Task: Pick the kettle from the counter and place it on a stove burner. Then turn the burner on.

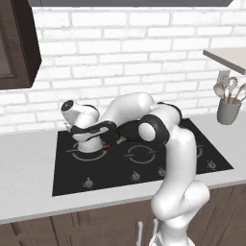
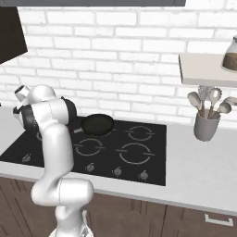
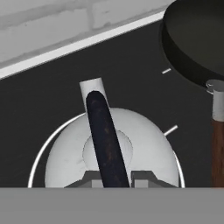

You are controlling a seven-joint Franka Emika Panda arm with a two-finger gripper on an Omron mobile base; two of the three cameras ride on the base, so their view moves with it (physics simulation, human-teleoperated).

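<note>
On the burner (image 3: 39,153), squat silvery-white kettle (image 3: 144,153), fingers (image 3: 114,180) narrow around its dark arched handle (image 3: 103,135).

Matt silvery-white metal on the kettle (image 3: 144,151), its dark arched handle (image 3: 105,140) mottled and slightly rough. Glossy black glass across the stove (image 1: 120,168) — thin grey burner ring (image 3: 37,157) flat on it. Matt black frying pan (image 3: 194,37), brown wooden grip (image 3: 217,151) behind a metal collar. Smooth pale grey counter (image 1: 26,178).
</note>
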